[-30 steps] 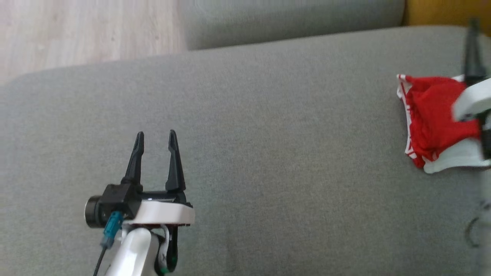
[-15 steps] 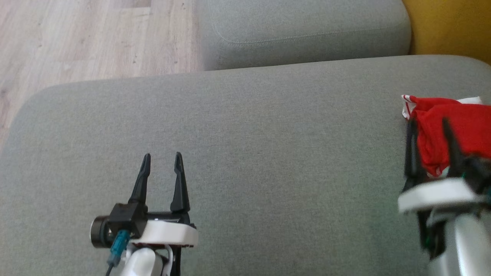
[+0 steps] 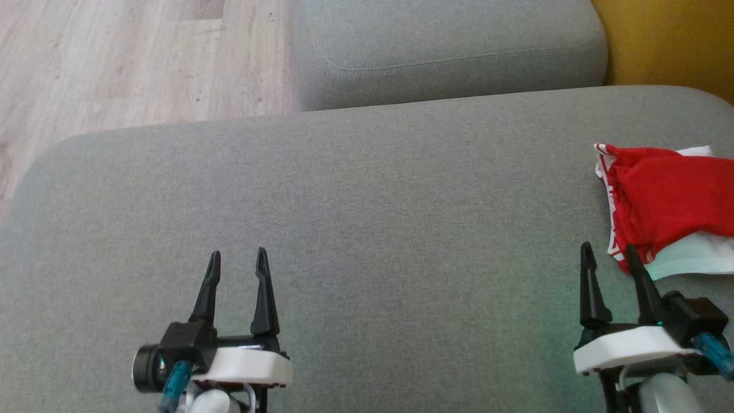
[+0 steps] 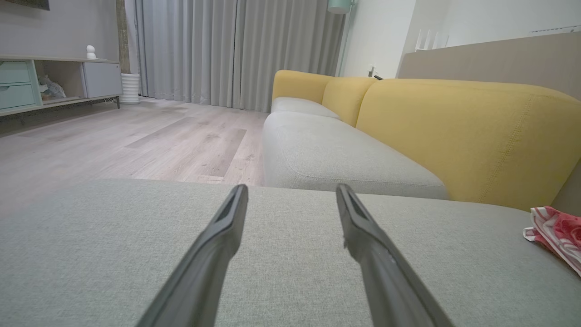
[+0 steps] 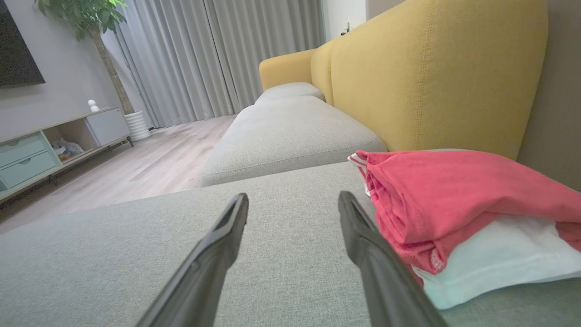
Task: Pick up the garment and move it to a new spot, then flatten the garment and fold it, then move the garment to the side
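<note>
The garment (image 3: 665, 198) is a folded red and white bundle lying at the right edge of the grey cushion (image 3: 367, 229). It also shows as the garment (image 5: 454, 213) at right in the right wrist view and as the garment (image 4: 556, 231) at the far right in the left wrist view. My right gripper (image 3: 608, 255) stands open just in front of the bundle's near left corner, holding nothing. My left gripper (image 3: 236, 261) is open over bare cushion at the lower left, far from the garment.
A second grey seat cushion (image 3: 447, 51) lies beyond the near one, with a yellow sofa back (image 3: 671, 46) at upper right. Wooden floor (image 3: 114, 63) drops off past the cushion's left edge. A cabinet (image 4: 50, 81) and curtains (image 4: 236, 50) stand farther off.
My right gripper has drawn back off the garment and come down to the lower right, open and empty. The head camera shifted, so the picture moved. The garment stays put.
</note>
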